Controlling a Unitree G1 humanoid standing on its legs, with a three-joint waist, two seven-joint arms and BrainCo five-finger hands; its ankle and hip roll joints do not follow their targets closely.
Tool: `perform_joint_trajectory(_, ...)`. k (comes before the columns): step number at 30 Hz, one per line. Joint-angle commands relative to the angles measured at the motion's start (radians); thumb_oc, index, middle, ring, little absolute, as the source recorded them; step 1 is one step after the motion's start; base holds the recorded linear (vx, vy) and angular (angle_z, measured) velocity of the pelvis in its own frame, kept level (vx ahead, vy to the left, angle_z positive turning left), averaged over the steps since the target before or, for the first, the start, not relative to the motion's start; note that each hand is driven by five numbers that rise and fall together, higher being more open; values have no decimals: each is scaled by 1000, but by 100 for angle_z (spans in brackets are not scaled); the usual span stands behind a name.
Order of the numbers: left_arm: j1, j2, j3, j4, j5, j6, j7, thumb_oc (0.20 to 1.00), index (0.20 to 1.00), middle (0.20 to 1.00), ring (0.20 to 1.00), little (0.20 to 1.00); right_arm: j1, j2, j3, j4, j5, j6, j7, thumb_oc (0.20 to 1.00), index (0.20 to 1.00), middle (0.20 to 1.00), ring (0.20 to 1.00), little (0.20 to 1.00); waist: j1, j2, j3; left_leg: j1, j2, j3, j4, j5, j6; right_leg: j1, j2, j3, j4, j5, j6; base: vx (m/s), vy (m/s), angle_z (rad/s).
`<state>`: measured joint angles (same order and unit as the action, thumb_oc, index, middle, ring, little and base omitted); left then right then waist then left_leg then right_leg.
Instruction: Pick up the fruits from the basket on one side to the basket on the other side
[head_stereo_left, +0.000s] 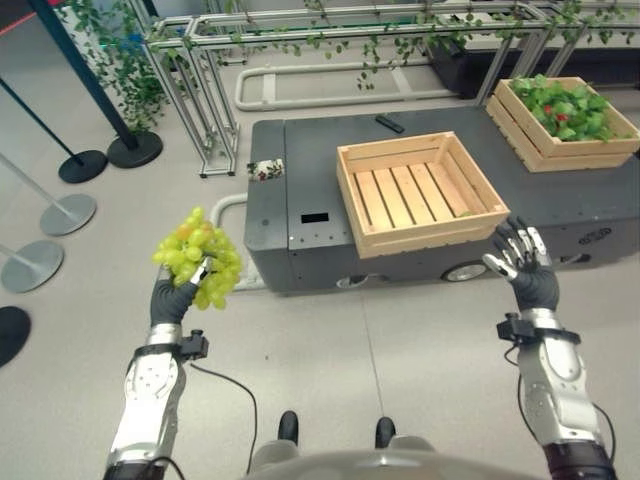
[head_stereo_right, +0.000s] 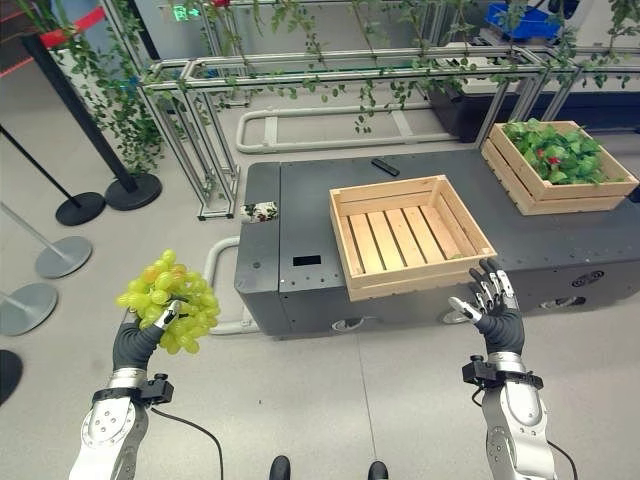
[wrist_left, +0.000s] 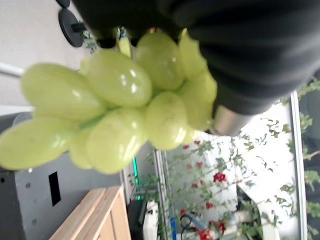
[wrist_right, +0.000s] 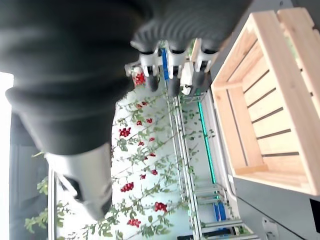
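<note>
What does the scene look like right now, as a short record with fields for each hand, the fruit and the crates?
left hand: shut on the bunch of green grapes, held up over the floor, left of the grey platform
right hand: open, holding nothing, raised near the empty crate's front right corner
empty crate: wooden, slatted, on the platform
far crate: wooden, filled with green leaves and some red bits, at the platform's right end

Bright, even light falls from above; shadows on the floor (head_stereo_left: 400, 350) are soft. Wrist views are blown out behind the foliage, and the close grapes (wrist_left: 115, 110) look soft and out of focus.
</note>
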<state>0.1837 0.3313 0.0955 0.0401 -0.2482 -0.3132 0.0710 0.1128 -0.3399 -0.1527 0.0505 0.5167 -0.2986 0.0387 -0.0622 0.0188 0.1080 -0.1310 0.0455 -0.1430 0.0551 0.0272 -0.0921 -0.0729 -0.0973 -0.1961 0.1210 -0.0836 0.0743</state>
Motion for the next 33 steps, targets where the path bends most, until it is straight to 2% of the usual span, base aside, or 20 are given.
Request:
perform_joint_trajectory(1,-44,62,48,-58,34,-85,16,200,200,200,200,200,-18,-30,-38,-66,29,-59,15,1000,1000,1000,1000,1000,-1,-60,-30,9,-11,-2,57,-77,6,-12,-19,17,-5,-7,31,-54,-57,23)
perform_joint_trajectory(5,-24,62,61,-49,32,-87,15,200,200,200,200,200,-15,-42,-30,-70,24,-56,20,1000,1000,1000,1000,1000,27,-58,-8,-10,-11,-37,84,-58,-12,-3,-15,-20,4,-17,17,-112,-76,21)
perform_joint_trajectory(8,-24,65,66,-52,29,-90,22,200,200,200,200,200,-24,-50,-28,-73,25,-62,14,1000,1000,1000,1000,1000,60,-44,22,-50,-6,-78,92,-10,-35,-11,-11,-57,16,-29,10,-147,-45,26)
perform_joint_trajectory(9,-25,65,66,-53,29,-90,22,200,200,200,200,200,-25,-50,-29,-72,25,-63,14,1000,1000,1000,1000,1000,56,-43,22,-51,-7,-82,91,-8,-36,-11,-11,-61,17,-30,9,-205,13,34)
perform_joint_trajectory(10,-38,68,64,-62,26,-93,33,200,200,200,200,200,-30,-61,-27,-79,22,-75,4,1000,1000,1000,1000,1000,77,-23,53,-97,6,-105,66,69,-59,-31,-18,-111,46,-40,6,-207,41,50)
perform_joint_trajectory(11,-47,67,64,-70,24,-95,38,200,200,200,200,200,-28,-63,-33,-89,21,-79,-1,1000,1000,1000,1000,1000,89,-12,67,-129,28,-82,33,123,-71,-36,-26,-145,55,-51,7,-238,58,86)
perform_joint_trajectory(13,-55,65,74,-72,32,-98,50,200,200,200,200,200,-40,-75,-29,-86,-2,-81,-15,1000,1000,1000,1000,1000,109,-7,69,-164,39,-67,16,145,-72,-54,-41,-174,51,-44,13,-153,5,145)
perform_joint_trajectory(14,-52,67,80,-76,29,-100,47,200,200,200,200,200,-44,-76,-29,-82,-7,-80,-20,1000,1000,1000,1000,1000,117,-7,65,-166,38,-60,32,130,-68,-58,-47,-195,38,-29,17,-211,-41,113)
perform_joint_trajectory(16,-41,67,82,-78,22,-101,46,200,200,200,200,200,-38,-73,-28,-79,-17,-84,-33,1000,1000,1000,1000,1000,114,-11,57,-132,56,25,73,81,-57,-45,-69,-270,19,-13,21,-170,-11,56)
perform_joint_trajectory(17,-40,67,82,-79,22,-101,46,200,200,200,200,200,-38,-73,-28,-79,-17,-84,-33,1000,1000,1000,1000,1000,112,-10,57,-132,56,23,74,80,-57,-42,-69,-272,17,-13,22,-139,4,83)
perform_joint_trajectory(18,-44,75,78,-77,27,-103,43,200,200,200,200,200,-28,-70,-32,-86,-15,-91,-37,1000,1000,1000,1000,1000,97,-15,43,-85,92,149,107,13,-44,-12,-85,-341,2,-22,27,-90,28,103)
perform_joint_trajectory(21,-54,94,79,-78,34,-105,45,200,200,200,200,200,-11,-57,-48,-94,-21,-96,-52,1000,1000,1000,1000,1000,79,-26,32,-34,154,307,173,-43,-40,26,-118,-441,2,-16,20,-121,103,165)
perform_joint_trajectory(22,-59,106,78,-78,45,-109,49,200,200,200,200,200,-12,-53,-51,-92,-25,-94,-57,1000,1000,1000,1000,1000,78,-28,27,-18,165,320,186,-64,-46,28,-132,-467,5,-7,24,-32,186,138)
perform_joint_trajectory(24,-58,109,76,-82,49,-107,49,200,200,200,200,200,-7,-37,-54,-81,-31,-90,-63,1000,1000,1000,1000,1000,76,-24,11,13,155,320,167,-102,-45,46,-154,-504,12,10,38,59,237,162)
perform_joint_trajectory(26,-58,115,79,-80,72,-108,59,200,200,200,200,200,-4,-24,-65,-68,-40,-88,-74,1000,1000,1000,1000,1000,87,-25,0,21,131,313,119,-90,-40,61,-173,-521,3,47,60,82,305,130)
perform_joint_trajectory(30,-56,129,87,-105,76,-112,60,200,200,200,200,200,-30,4,-37,-51,-40,-80,-76,1000,1000,1000,1000,1000,119,-39,6,4,65,277,140,-135,-1,69,-250,-524,35,96,96,92,354,61)
perform_joint_trajectory(32,-57,138,88,-129,68,-117,59,200,200,200,200,200,-50,23,-6,-45,-37,-79,-72,1000,1000,1000,1000,1000,133,-50,16,-7,2,246,181,-175,35,75,-325,-523,115,140,123,147,425,54)
perform_joint_trajectory(33,-57,137,89,-135,64,-120,62,200,200,200,200,200,-52,31,11,-51,-42,-79,-71,1000,1000,1000,1000,1000,146,-46,17,-3,-23,231,188,-190,49,77,-350,-510,163,157,126,198,408,85)
